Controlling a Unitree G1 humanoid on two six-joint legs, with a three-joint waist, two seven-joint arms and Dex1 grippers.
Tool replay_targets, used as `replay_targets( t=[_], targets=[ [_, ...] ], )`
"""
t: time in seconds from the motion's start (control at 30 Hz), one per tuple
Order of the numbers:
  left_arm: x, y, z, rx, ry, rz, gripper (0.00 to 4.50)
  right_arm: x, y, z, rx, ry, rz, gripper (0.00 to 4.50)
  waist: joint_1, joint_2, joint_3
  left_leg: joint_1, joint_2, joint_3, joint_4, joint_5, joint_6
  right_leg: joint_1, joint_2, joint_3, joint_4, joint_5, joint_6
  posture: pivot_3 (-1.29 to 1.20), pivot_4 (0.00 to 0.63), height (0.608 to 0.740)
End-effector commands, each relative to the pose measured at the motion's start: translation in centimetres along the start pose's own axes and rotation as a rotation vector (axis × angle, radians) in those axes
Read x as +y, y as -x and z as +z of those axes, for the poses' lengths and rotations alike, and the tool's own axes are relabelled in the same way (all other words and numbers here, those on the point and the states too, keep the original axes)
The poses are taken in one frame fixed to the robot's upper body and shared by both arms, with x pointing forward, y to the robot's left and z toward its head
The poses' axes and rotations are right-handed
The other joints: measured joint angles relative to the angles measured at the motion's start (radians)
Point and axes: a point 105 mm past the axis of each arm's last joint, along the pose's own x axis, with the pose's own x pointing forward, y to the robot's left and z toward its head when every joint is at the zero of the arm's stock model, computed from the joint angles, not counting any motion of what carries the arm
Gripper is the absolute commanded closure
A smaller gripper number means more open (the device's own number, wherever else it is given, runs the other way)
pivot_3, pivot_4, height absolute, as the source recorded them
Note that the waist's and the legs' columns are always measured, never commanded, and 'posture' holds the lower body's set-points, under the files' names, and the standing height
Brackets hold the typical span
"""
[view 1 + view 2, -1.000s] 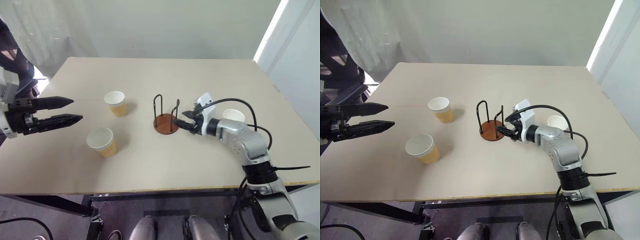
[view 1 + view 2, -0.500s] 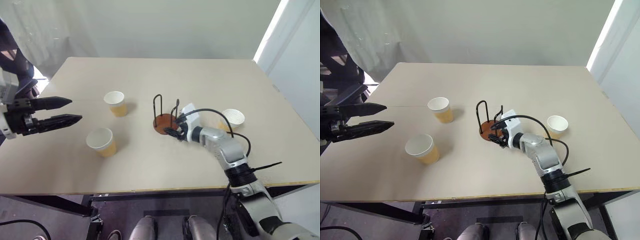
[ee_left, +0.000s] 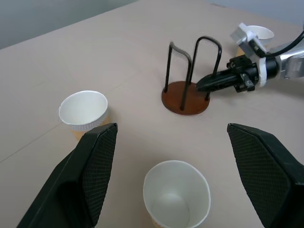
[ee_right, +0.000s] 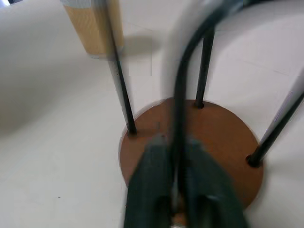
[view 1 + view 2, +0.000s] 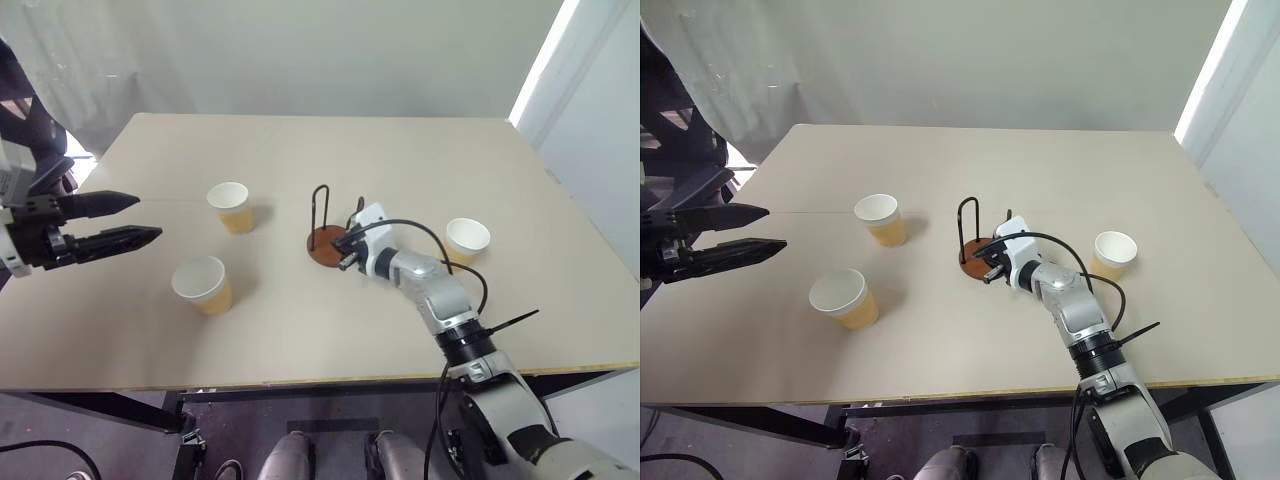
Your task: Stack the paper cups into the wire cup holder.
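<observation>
- Since a second ago, the right gripper (image 5: 344, 256) has been reaching in from beside the wire cup holder (image 5: 331, 236) toward it, and its fingers have been closing; the holder itself is sitting slightly farther from the robot than before.
- Right now the right gripper's fingers are pinching shut around one of the holder's thin wire uprights, low down near the reddish-brown base (image 4: 190, 137), as the right wrist view is showing.
- The holder is standing upright near the middle of the table (image 5: 300, 150), with no cup inside its loops.
- One paper cup (image 5: 229, 207) is standing upright to the left of the holder, slightly farther from the robot.
- A second paper cup (image 5: 203, 285) is standing to the left of the holder and closer to the robot, mouth up.
- A third paper cup (image 5: 467, 240) is standing to the right of the holder, beyond the right arm.
- The left gripper (image 5: 128, 219) is hovering well to the left of the holder, over the table's left edge, with its two black fingers spread apart and holding nothing.
</observation>
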Motion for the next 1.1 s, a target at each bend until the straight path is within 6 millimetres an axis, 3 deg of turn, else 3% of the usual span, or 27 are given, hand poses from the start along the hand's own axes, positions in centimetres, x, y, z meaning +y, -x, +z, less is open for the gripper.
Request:
replay_targets(
  t=[0.03,0.2,0.3,0.53,1.1],
  targets=[
    [-0.1,0.7,1.5,-0.030,-0.069,0.019,0.54,1.2,0.8,1.4,-0.049,0.040,0.098,4.46,0.000,0.000,0.000,0.000,0.000,0.000,0.000,0.000,0.000,0.000,0.000,0.000,0.000,0.000,0.000,0.00,0.150,0.740],
    [0.0,0.6,1.4,-0.028,-0.067,0.017,0.54,5.1,4.1,0.7,-0.023,0.118,0.377,4.46,0.001,0.000,0.000,-0.001,0.000,0.000,0.000,0.000,0.000,0.001,0.000,0.000,-0.001,0.000,0.000,0.00,0.150,0.740],
    [0.0,0.4,1.3,-0.028,-0.067,0.012,0.54,6.4,5.7,0.1,0.004,0.157,0.458,4.46,0.001,-0.001,0.000,-0.001,0.000,0.000,0.001,0.000,0.000,0.001,0.000,0.000,-0.001,0.000,0.000,0.00,0.150,0.740],
    [0.3,0.0,1.2,-0.027,-0.064,-0.002,0.54,7.0,7.4,-0.6,0.037,0.173,0.497,4.46,-0.001,-0.001,-0.001,0.001,0.001,0.000,0.001,0.004,0.000,0.002,0.001,0.000,0.000,0.001,-0.001,0.00,0.150,0.740],
    [0.6,-0.4,1.3,-0.020,-0.067,-0.018,0.54,5.9,7.4,-1.6,0.074,0.166,0.367,4.46,0.000,-0.001,-0.001,0.001,0.002,0.000,0.000,0.007,0.002,0.001,0.002,0.000,0.000,0.002,-0.002,0.00,0.150,0.740]
  ],
)
